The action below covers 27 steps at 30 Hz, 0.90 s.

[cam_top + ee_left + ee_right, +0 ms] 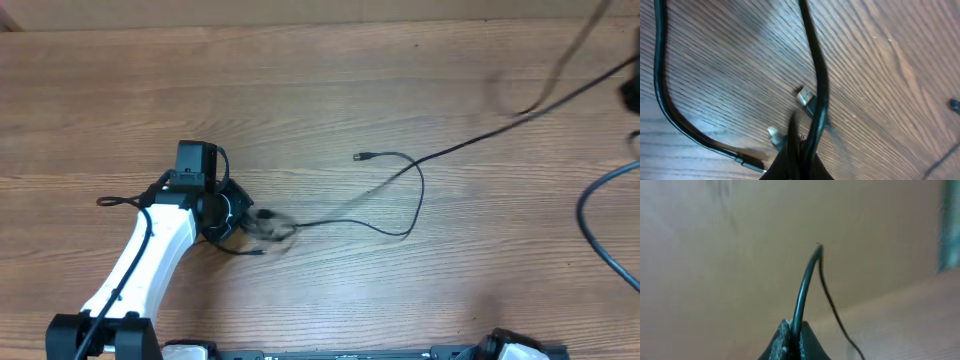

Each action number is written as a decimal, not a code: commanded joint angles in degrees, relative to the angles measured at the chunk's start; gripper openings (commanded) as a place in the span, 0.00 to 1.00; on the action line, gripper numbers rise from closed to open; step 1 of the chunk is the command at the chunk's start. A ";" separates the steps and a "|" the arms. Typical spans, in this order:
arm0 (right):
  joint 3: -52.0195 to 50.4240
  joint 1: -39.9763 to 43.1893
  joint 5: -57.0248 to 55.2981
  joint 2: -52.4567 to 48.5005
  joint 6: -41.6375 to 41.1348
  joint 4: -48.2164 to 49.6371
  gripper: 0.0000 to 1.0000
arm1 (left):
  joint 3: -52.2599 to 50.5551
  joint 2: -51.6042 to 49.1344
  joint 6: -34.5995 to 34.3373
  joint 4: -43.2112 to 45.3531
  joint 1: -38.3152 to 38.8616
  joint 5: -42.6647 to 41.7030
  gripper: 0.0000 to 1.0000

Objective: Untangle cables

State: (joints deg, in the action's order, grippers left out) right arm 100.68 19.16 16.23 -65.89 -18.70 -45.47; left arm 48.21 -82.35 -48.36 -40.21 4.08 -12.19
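Item: cables (820, 75), thin, black and flexible, with small plug ends. The full count cannot be told, because the strands blur where they bunch together. Grippers: two. Table (300, 90): one, wood-grained. The overhead view shows one strand ending in a free plug (363, 156) near the middle of the table. From there it loops right and down, then runs back left into a blurred knot just beside the left arm's tip. A second strand leaves that loop and runs up toward the right edge. A small loop also shows at the far left of the arm. The left wrist view shows at least three cords. One rises straight from the fingertips. Another cord (658, 60) sweeps down the left side and ends in a black connector (751, 163) lying on the wood. Two silver-tipped plugs lie near the fingertips, the upper plug (805, 96) touching the rising cord and the lower plug (773, 133) just beside the fingers. A further plug (954, 104) lies well apart at the right edge. The left gripper (795, 165) is low over the table with its jaws pressed together on the rising cord. The right gripper (795, 337) is clamped on a cord that arches up from the fingertips, and a thinner strand falls away to its right. The background there is too blurred to place.
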 commanded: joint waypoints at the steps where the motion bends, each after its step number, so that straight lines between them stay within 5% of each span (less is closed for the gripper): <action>1: 2.49 2.67 -1.16 0.59 -1.95 3.41 0.04 | -0.11 -1.42 2.10 -0.04 -0.26 3.76 0.04; 7: 2.58 2.73 -1.18 0.15 -1.86 8.15 0.04 | -0.11 -3.78 2.10 -0.04 -0.26 3.76 0.06; 10: 2.58 2.67 -1.14 -0.63 0.70 8.39 0.04 | -0.11 -5.16 2.10 -0.07 -0.26 3.74 0.31; 13: 2.56 2.67 -1.18 -2.01 4.44 8.41 0.04 | -0.11 -5.66 2.10 -0.07 -0.26 3.76 0.72; 17: 2.56 2.67 -1.16 -3.78 5.33 9.77 0.04 | -0.11 -5.66 2.10 -0.07 -0.26 3.78 0.96; 27: 2.56 2.67 -8.96 -11.34 19.06 17.88 0.04 | -0.11 -5.66 2.10 -0.04 -0.26 3.78 1.00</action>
State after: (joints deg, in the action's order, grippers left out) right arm 102.24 21.71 13.43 -74.74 -4.71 -29.06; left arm 48.21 -87.68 -46.50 -40.32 4.08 -9.13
